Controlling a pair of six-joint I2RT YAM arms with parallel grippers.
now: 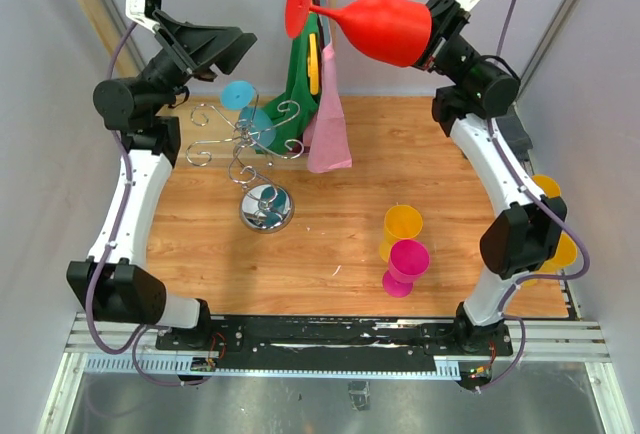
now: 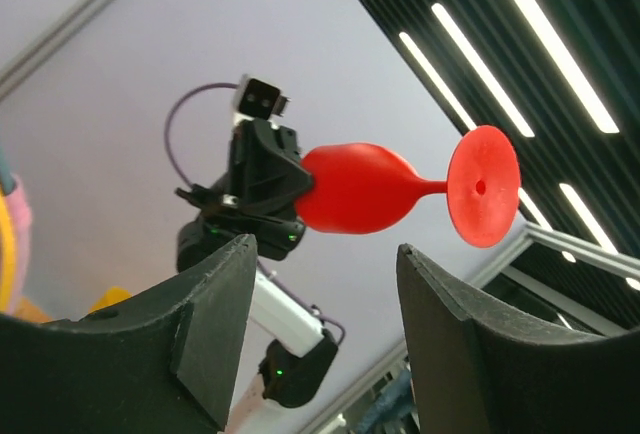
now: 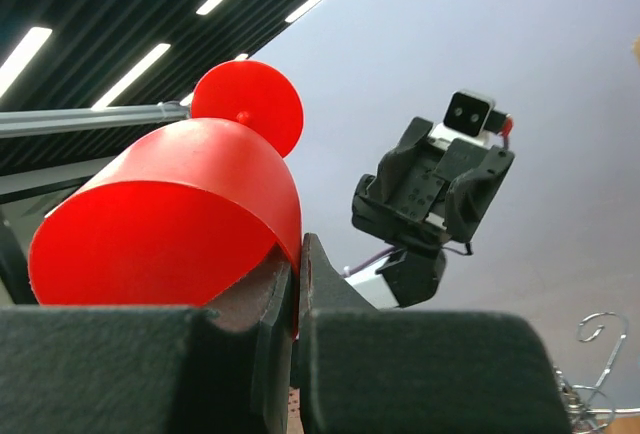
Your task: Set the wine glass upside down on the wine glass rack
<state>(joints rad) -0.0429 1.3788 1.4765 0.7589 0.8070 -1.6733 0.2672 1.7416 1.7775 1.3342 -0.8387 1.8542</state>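
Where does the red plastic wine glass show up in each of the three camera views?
Top external: red plastic wine glass upper centre-right, lying sideways, foot pointing left.
Left wrist: centre of the frame, foot to the right.
Right wrist: left half, foot showing behind the bowl.
Shared landmark: the right end effector pinching the bowl's rim, seen in all three.

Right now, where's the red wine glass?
The red wine glass is aloft at the back, right of centre in the top view, pinched sideways by the right gripper, foot toward the hanging cloths.
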